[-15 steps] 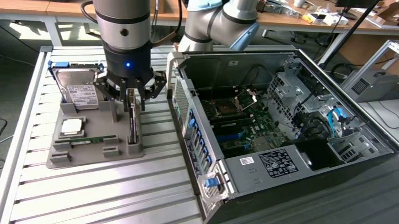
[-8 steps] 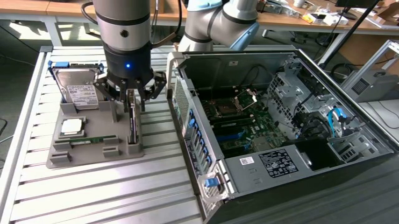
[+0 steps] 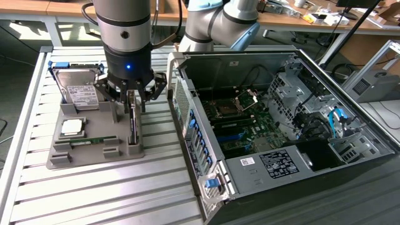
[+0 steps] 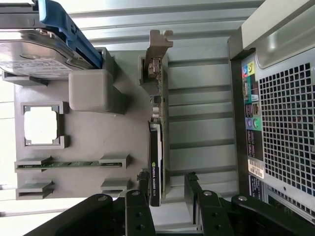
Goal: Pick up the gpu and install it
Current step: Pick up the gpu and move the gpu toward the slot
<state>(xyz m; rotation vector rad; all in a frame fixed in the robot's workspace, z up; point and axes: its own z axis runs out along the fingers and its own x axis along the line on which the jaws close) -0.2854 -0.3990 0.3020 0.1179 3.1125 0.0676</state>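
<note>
Gripper [image 3: 130, 108] spread around gpu [image 3: 132, 125] in holder [image 3: 93, 151] on slatted table [image 3: 112, 192].

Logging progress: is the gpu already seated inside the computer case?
No, the gpu stands on edge in the grey holder outside the case, the open hand straddling it.

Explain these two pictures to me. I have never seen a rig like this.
The grey machine is a robot arm; its black hand is its grasping part. One picture comes from a camera off the arm, the other from a camera on the wrist, looking past the fingers. On the slatted table lies a grey tray holding computer parts: a hard drive, a processor chip, a green memory stick and the gpu, a thin card standing on edge. Beside the tray stands an open computer case. The hand is open, its fingers either side of the gpu; nothing is held.
</note>
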